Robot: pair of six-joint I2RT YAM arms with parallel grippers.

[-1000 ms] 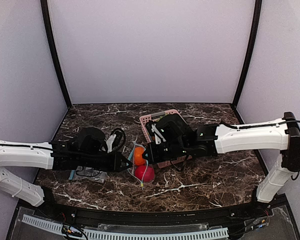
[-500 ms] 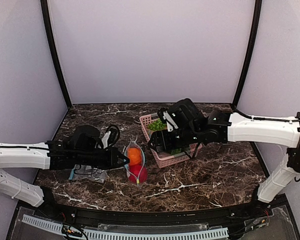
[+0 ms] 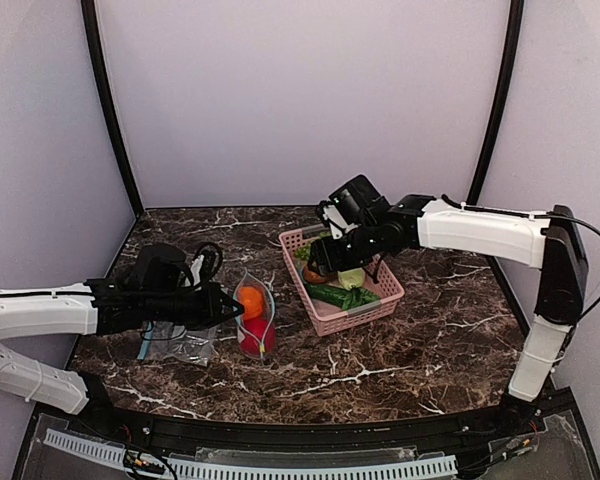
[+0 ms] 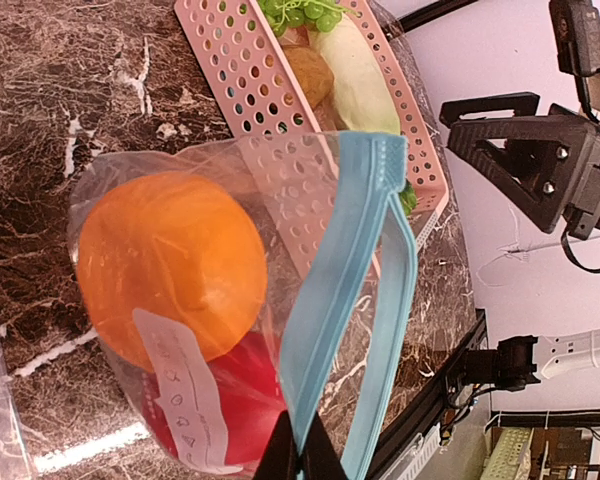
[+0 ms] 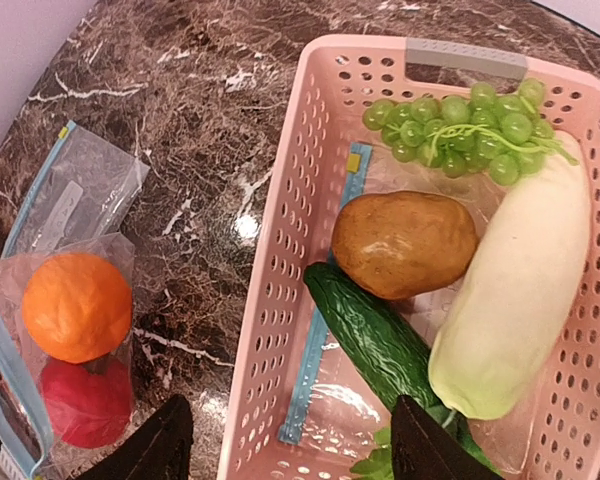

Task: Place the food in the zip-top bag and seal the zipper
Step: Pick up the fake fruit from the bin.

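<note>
Pinches the zipper (image 4: 355, 290) of the zip-top bag (image 4: 310, 170) in the left gripper (image 4: 300, 450), holds the right gripper (image 5: 300, 440) spread over the pink basket (image 5: 270, 290) at the bag's two o'clock.

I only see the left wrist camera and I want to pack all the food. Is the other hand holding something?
Observer: No, the right gripper is open and empty, hovering over the pink basket.
Operator: What food in there is hidden from me?
Observer: A dark green cucumber, lying next to the potato.
Operator: Is there a spare bag?
Observer: Yes, an empty clear bag lies flat on the table beside your zip-top bag.
</note>
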